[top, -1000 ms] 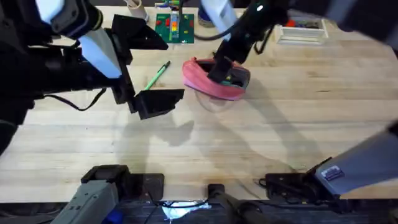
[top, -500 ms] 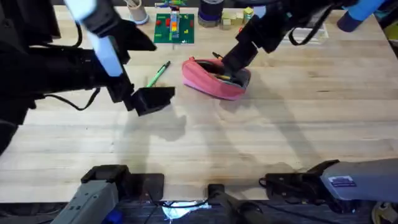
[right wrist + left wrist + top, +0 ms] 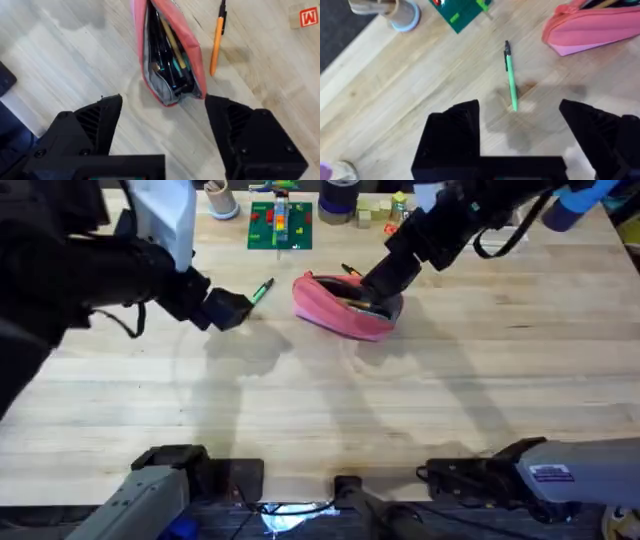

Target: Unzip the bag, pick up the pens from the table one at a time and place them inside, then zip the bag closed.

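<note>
Pink bag (image 3: 344,306) lay unzipped near the table's (image 3: 400,410) far edge, green pen (image 3: 511,80) alongside; left gripper (image 3: 520,130) and right gripper (image 3: 162,120) hovered open-fingered, holding nothing.

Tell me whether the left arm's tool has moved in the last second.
Yes. In the overhead view the left tool has shifted up the picture toward the slim bright green pen and now hangs open over it on the pale wooden table.

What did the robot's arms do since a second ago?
The left hand moved across the table toward the green pen and now hovers open over it. The right hand drew back from the pink bag, open. Bag, green pen and orange pen stayed put.
</note>
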You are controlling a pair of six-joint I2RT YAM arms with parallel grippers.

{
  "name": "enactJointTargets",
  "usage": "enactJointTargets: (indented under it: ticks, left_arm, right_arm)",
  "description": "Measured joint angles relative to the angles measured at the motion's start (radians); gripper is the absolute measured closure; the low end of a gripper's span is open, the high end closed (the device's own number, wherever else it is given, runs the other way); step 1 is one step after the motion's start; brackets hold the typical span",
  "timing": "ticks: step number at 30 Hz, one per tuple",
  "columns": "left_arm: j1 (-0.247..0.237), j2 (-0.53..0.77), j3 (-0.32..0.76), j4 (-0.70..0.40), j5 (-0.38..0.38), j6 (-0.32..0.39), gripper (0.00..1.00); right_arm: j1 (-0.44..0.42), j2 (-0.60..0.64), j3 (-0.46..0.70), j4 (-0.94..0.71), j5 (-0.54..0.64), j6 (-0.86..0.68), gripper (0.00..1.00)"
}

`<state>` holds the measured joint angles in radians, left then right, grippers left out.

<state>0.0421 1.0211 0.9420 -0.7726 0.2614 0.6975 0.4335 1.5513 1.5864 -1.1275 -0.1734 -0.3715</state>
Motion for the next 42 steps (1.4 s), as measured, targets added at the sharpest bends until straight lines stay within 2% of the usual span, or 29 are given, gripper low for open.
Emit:
enactJointTargets:
  ticks: [9,17,20,27,42]
  left_arm:
    - [0.0,0.174,0.0,0.083,-0.055,-0.039,0.007]
    - [-0.001,0.315,0.0,0.152,-0.105,-0.044,0.007]
    - [-0.017,0.357,0.0,0.174,-0.115,-0.043,0.007]
    - [-0.084,0.456,0.0,0.187,-0.129,-0.039,0.007]
    - [-0.082,0.614,0.024,0.188,-0.122,-0.039,0.007]
  right_arm:
    - [0.0,0.0,0.0,0.0,0.0,0.052,0.005]
    - [0.0,0.0,0.0,0.0,0.0,0.075,0.005]
    - [0.0,0.0,0.0,0.0,0.0,0.078,0.005]
    - [0.0,0.0,0.0,0.0,0.0,0.08,0.005]
    - [0.0,0.0,0.0,0.0,0.0,0.084,0.005]
